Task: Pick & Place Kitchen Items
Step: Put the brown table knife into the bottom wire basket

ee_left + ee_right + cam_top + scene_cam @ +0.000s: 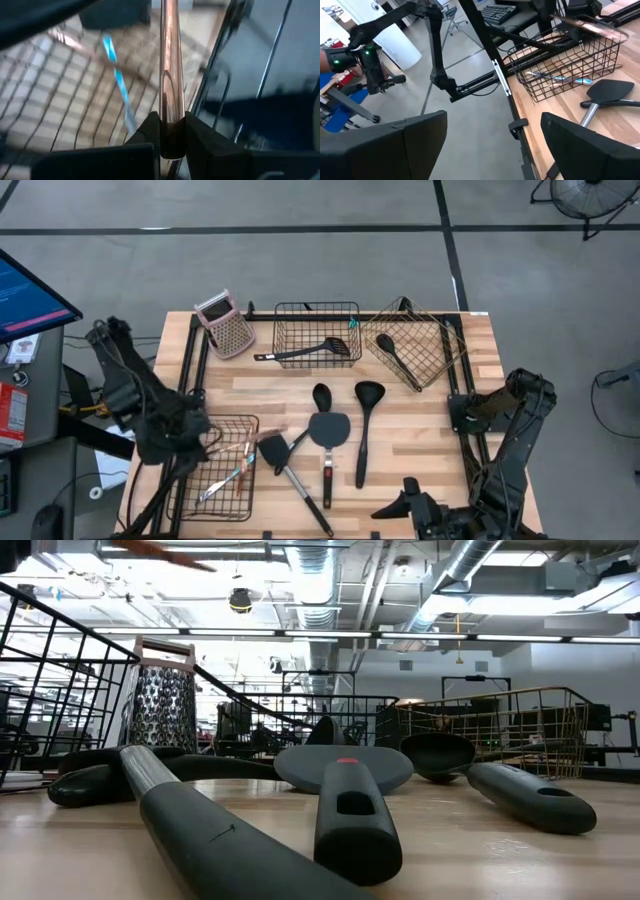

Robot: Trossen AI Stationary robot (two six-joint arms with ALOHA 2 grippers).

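Note:
My left gripper (203,438) hangs over the black wire basket (215,480) at the table's near left, shut on a thin copper-coloured tool (592,26). A silver and teal tool (560,77) lies on that basket's floor. On the bare wood lie a silver-handled black spatula (290,465), a flat turner with a red mark (328,430), a ladle (366,415) and a spoon (320,396). My right gripper (408,502) stands open with nothing between its fingers at the near edge, right of the middle. My left gripper pinches the copper tool's narrow shaft (171,107) between its two fingers (197,132), slanting down from the table's left side. The shaft runs on lengthwise past the fingertips. The tool is lifted clear, nearly level above the basket's rim (600,47).
A black basket (317,330) at the far middle holds a black slotted spatula. A tilted gold basket (412,345) at the far right holds a black spoon. A grater (225,325) stands at the far left. Bare wood lies right of the ladle.

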